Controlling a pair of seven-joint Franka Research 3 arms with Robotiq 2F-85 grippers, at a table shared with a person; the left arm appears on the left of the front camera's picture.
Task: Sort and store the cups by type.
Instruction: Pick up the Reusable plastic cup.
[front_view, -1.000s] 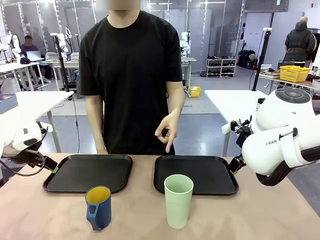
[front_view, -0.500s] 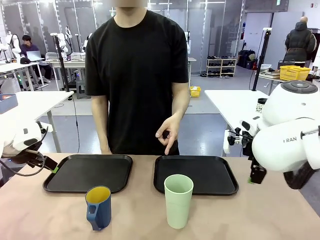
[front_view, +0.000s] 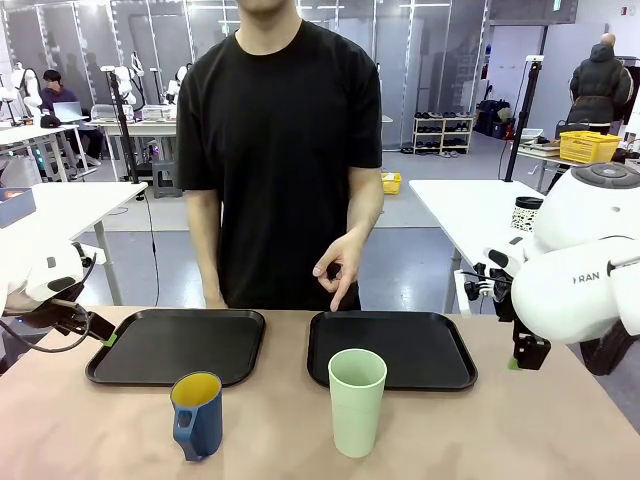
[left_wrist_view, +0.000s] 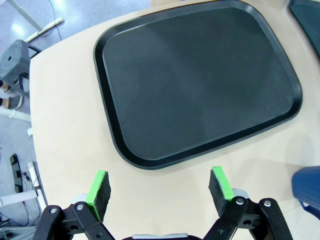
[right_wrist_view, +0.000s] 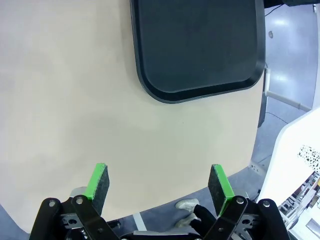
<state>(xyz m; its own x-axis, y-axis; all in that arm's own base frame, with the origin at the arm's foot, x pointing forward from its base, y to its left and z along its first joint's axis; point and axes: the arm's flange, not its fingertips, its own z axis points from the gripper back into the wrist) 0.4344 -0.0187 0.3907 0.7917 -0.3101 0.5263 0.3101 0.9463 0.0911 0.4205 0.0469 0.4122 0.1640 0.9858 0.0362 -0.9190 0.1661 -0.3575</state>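
Observation:
Near the table's front edge stand two cups: a dark-blue mug (front_view: 197, 415) with a yellow inside on the left, and a tall pale-green tumbler (front_view: 356, 400) right of the middle. My left gripper (front_view: 103, 337) hovers open by the left black tray's (front_view: 178, 345) left end; in the left wrist view the gripper (left_wrist_view: 160, 187) is empty above bare table, with the tray (left_wrist_view: 200, 85) ahead and the mug's edge (left_wrist_view: 307, 187) at the right. My right gripper (front_view: 525, 355) hangs open, right of the right black tray (front_view: 390, 348); its wrist view shows the gripper (right_wrist_view: 159, 182) empty over the table.
A person stands at the far side with one hand (front_view: 335, 268) hanging over the right tray's far edge. A white speckled tumbler with a black lid (front_view: 525, 212) sits on another table behind. The right tray's corner (right_wrist_view: 195, 45) lies ahead of my right gripper, near the table edge.
My right arm has swung right, away from the right tray's edge, and a little higher. The person has shifted slightly to the right. Left arm and cups are still.

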